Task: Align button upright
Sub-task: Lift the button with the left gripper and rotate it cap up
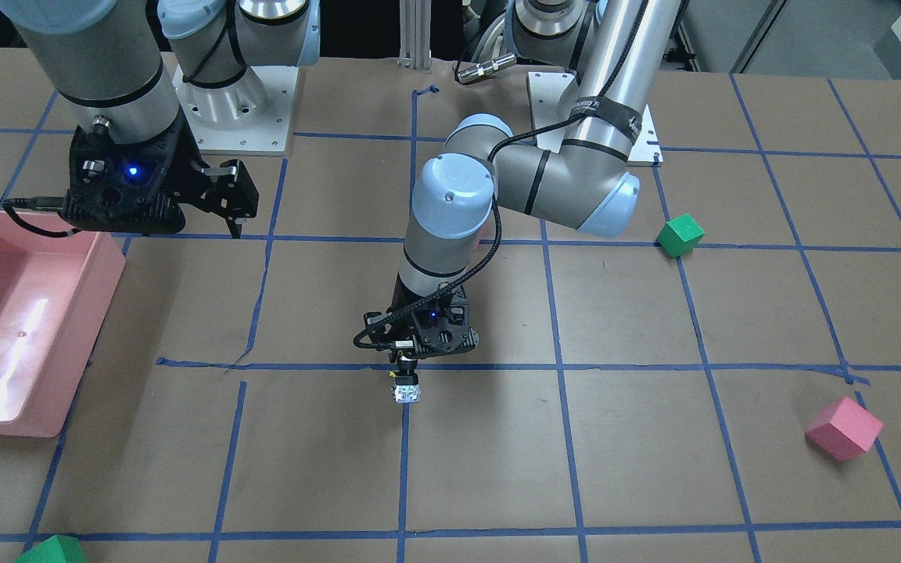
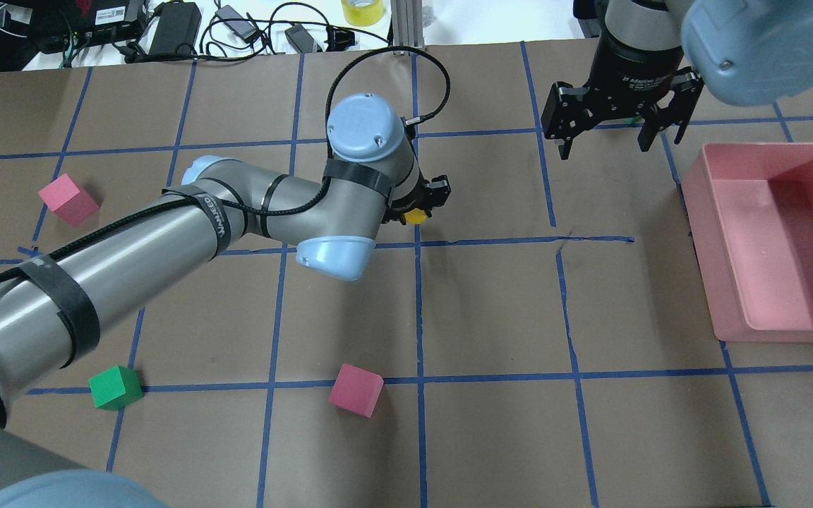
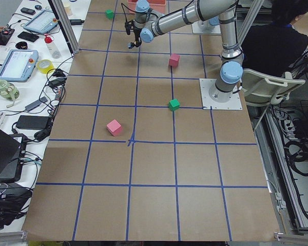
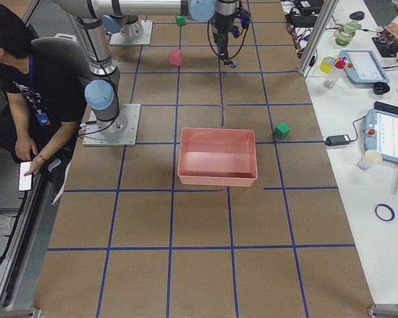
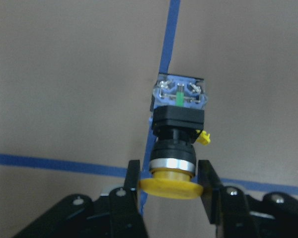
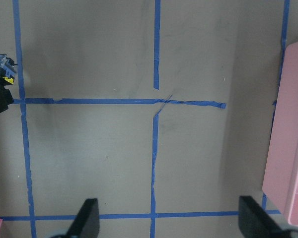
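Button (image 5: 179, 124) pinched at cap by left gripper (image 5: 170, 174) (base outward).

button (image 5: 178, 134): glossy plastic cap, metal ring | table (image 5: 64, 74): matt brown paper

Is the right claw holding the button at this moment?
No, the right claw is open and holds nothing; the button is clamped by its yellow cap in the left claw.

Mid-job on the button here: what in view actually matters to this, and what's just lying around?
In the job: button, gripped at its yellow cap; left gripper, shut on it.
Lying about: two pink cubes, two green cubes, pink bin, right gripper, open and empty.
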### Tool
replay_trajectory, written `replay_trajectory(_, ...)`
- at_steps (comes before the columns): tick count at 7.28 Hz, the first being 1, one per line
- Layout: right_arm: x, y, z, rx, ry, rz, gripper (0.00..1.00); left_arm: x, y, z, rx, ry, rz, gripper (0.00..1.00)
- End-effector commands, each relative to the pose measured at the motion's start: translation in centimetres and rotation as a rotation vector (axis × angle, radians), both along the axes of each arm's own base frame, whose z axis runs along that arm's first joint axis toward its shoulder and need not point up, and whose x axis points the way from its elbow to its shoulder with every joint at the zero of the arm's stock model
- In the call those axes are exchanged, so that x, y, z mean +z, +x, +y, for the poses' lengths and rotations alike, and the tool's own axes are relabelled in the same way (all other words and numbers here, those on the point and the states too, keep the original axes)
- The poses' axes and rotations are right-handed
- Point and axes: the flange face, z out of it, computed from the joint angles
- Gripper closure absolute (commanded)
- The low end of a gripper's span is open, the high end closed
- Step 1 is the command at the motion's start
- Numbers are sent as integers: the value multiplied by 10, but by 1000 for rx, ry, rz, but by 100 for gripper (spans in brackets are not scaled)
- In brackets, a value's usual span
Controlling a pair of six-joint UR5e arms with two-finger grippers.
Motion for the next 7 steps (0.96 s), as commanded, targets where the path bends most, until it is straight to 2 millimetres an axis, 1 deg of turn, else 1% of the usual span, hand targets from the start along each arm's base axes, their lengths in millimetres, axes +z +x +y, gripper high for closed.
replay_trajectory(1,0,-1,0,0,2,0,0,13,29,-20,197,246,161,100)
replay_trajectory(2,0,-1,1,0,0,0,0,2,62,-31,274,383,241,100)
replay_trajectory(3,4,-1,3,0,-4,0,0,-11,73,-38,320,468,342,100)
replay_trajectory(4,3,0,4,-2,2,-1,0,-22,72,-41,337,512,382,100)
replay_trajectory(5,3,-2,3,-3,-1,0,0,-33,67,-50,338,540,424,100)
replay_trajectory(6,4,-1,3,-2,-9,-2,0,-38,63,-55,393,622,432,100)
replay_trajectory(7,3,-2,3,-3,0,5,0,-30,63,-59,425,653,428,100)
